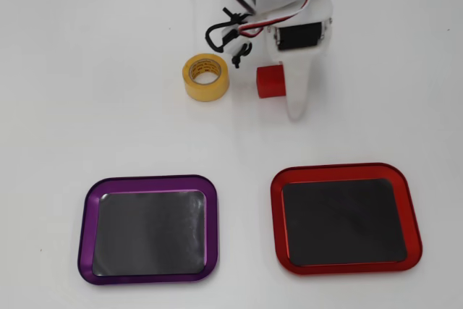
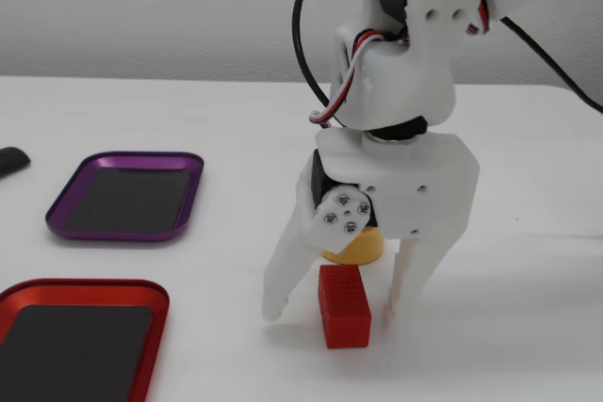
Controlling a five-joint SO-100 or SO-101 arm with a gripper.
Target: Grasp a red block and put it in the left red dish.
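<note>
Glossy metallic red dish (image 1: 346, 173), ribbed plastic red block (image 2: 345, 306), matt white hand (image 2: 337, 308).

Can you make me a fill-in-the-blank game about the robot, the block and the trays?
1. The gripper stands open, with the ___ block between its fingers.
2. The tray lying empty to the right in the overhead view has a ___ rim.
3. The other tray has a ___ rim.
4. The tape roll beside the block is ___.

Missing words: red; red; purple; yellow
</note>
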